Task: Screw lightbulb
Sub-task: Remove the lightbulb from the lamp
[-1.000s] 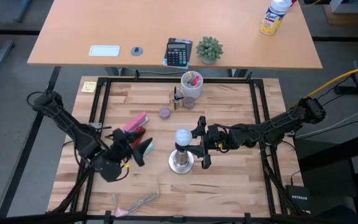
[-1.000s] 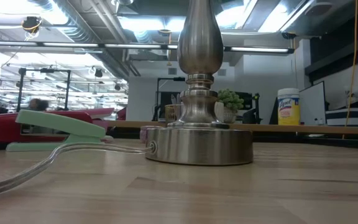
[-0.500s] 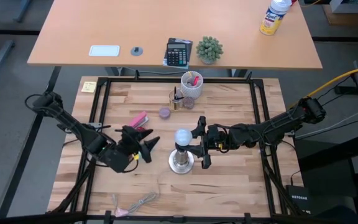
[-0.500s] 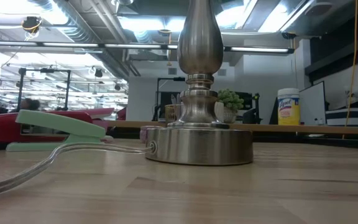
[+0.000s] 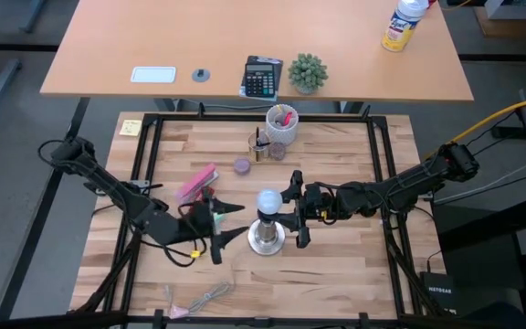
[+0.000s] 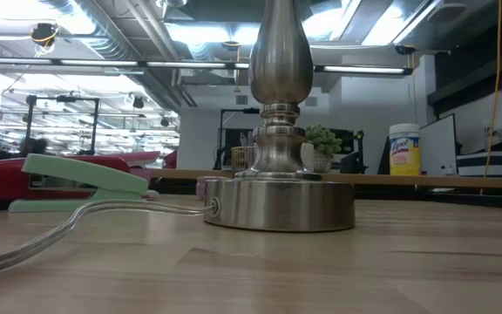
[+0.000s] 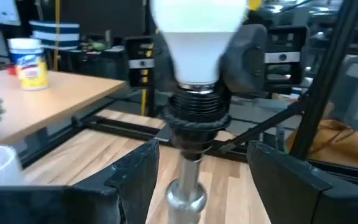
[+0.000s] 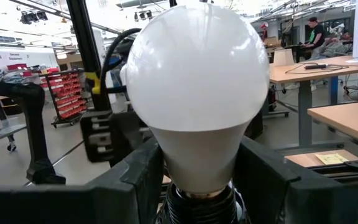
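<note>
The frosted-white lightbulb (image 5: 268, 202) stands upright with its screw base in the dark socket (image 7: 194, 115) of the silvery lamp stand (image 5: 266, 239), near the table's middle. My left gripper (image 5: 236, 222) is open, level at the stand's left. Its fingers point toward the stem below the socket in the left wrist view (image 7: 201, 180), touching nothing. My right gripper (image 5: 292, 212) is closed on the bulb from its right. Its fingers grip the bulb's neck (image 8: 197, 168) on both sides.
A pink stapler (image 5: 197, 181) lies left of the stand, and a green stapler (image 6: 85, 174) shows in the low view. A white cup with pens (image 5: 281, 121) and small items stand at the far side. The stand's clear cable (image 6: 59, 231) runs over the table.
My left gripper has gone toward the table's right edge, nearer the lamp stand, and has turned level, so its fingers now point at the stem, still short of it. My right gripper, the bulb and the stand have kept still.
</note>
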